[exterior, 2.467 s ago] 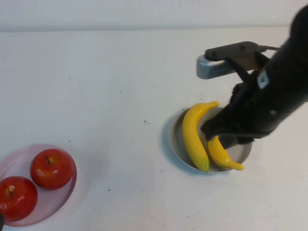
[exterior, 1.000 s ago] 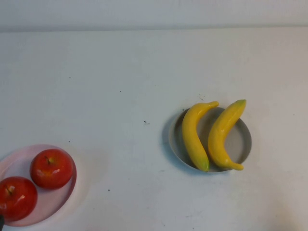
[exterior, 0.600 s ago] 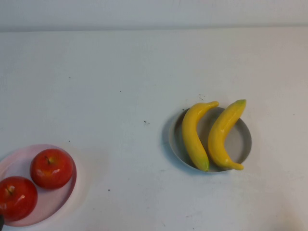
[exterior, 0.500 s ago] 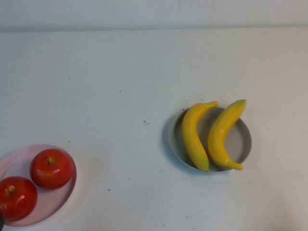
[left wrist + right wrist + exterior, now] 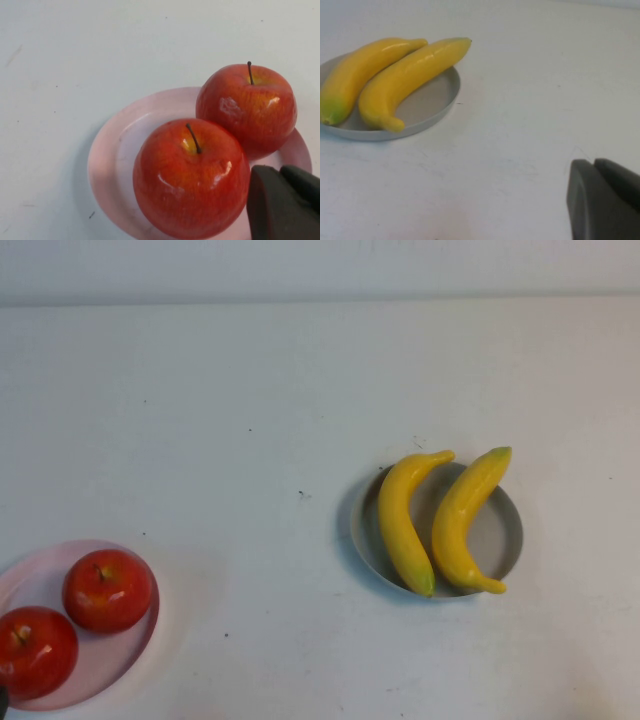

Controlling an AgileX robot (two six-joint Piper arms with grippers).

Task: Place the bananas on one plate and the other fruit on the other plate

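White tabletop [image 5: 250, 390], plain pale wall at the far edge. Right of centre: grey-blue plate [image 5: 503, 532] holding both bananas [image 5: 455, 525], side by side, tips overhanging the rim. Near left corner: pale pink plate [image 5: 125, 660] with two red apples [image 5: 108, 589], touching each other.

Change: the right arm, over the banana plate moments ago, is gone from the high view; the second banana now lies free on the plate.

Right gripper [image 5: 602, 200] is drawn back well clear of the plate, closed, empty. Left gripper [image 5: 282, 202] hangs just beside the nearer apple, closed, holding nothing.

Judgement: sorting looks complete.
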